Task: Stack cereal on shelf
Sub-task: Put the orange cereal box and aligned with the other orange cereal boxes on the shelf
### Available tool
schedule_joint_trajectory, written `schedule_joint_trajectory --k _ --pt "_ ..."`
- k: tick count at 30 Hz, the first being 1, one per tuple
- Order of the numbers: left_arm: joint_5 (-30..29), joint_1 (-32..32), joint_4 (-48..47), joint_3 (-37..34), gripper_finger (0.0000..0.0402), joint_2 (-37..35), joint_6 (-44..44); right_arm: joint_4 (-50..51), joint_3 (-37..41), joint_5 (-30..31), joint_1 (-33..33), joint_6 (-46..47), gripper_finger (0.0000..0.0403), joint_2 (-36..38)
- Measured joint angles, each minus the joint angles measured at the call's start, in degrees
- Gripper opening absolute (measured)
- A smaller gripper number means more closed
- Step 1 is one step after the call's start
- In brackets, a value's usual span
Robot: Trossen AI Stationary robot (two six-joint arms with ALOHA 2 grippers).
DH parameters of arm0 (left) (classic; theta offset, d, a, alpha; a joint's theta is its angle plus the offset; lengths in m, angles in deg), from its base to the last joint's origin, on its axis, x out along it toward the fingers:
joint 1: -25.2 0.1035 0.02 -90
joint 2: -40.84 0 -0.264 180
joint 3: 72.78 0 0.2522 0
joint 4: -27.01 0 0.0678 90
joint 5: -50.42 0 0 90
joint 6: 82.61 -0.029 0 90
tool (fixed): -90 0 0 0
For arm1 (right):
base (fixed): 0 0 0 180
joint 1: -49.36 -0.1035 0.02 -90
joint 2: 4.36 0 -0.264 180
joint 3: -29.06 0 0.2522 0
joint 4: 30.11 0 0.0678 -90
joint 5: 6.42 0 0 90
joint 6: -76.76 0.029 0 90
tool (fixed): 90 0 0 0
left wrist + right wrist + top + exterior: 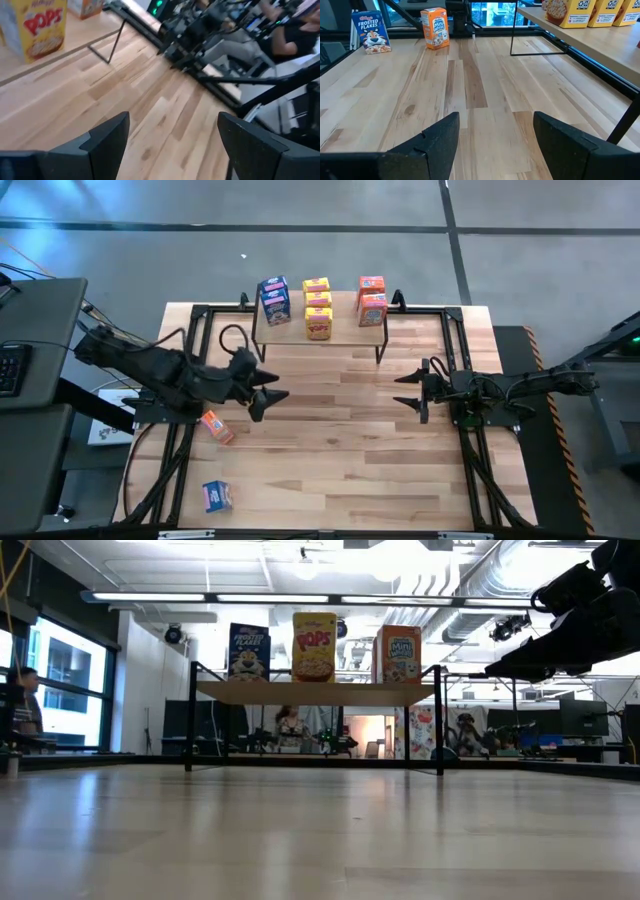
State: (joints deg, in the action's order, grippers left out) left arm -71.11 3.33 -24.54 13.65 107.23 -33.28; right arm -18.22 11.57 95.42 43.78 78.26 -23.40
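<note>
The shelf (345,318) stands at the table's far edge on thin black legs. On it stand blue (274,300), yellow (318,305) and orange-red (372,300) cereal boxes; the low view shows their fronts above the wooden top (315,692). An orange cereal box (216,426) and a blue one (217,496) stand upright on the table at the left, also in the right wrist view: blue, orange. My left gripper (272,392) hangs open above the table, right of the orange box, nothing between its fingers (172,145). My right gripper (400,390) waits open at the right (495,140).
Black frame rails (190,380) run along the table's left and right sides. A broad stretch of bare wooden tabletop (340,450) lies between the two grippers and the near edge. A person sits beyond the table in the left wrist view (295,35).
</note>
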Motion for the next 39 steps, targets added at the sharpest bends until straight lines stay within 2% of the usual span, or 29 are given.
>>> schedule_joint_trajectory --k 8,16,22,27,31,39 --pt "0.0 0.0 -1.5 7.6 0.0294 0.6 -1.0 0.0 0.0 0.0 0.0 0.0 0.0248 0.0" --pt "1.8 -0.1 -17.1 18.2 0.0294 6.9 6.0 -0.1 0.0 0.1 0.0 -2.0 0.0248 0.0" --pt "8.1 -1.2 -27.9 25.2 0.0294 11.3 5.5 -0.1 0.0 1.9 0.0 -1.9 0.0248 0.0" --pt "11.9 -3.3 -36.8 26.0 0.0294 12.1 0.2 -0.1 0.0 2.1 0.0 -1.9 0.0248 0.0" --pt "12.8 -5.2 -45.2 26.0 0.0294 12.1 -3.7 -0.1 0.0 2.1 0.0 -1.9 0.0248 0.0" --pt "12.8 -8.9 -52.2 25.0 0.0294 12.1 -10.7 -0.1 0.0 1.9 0.0 -1.9 0.0248 0.0"
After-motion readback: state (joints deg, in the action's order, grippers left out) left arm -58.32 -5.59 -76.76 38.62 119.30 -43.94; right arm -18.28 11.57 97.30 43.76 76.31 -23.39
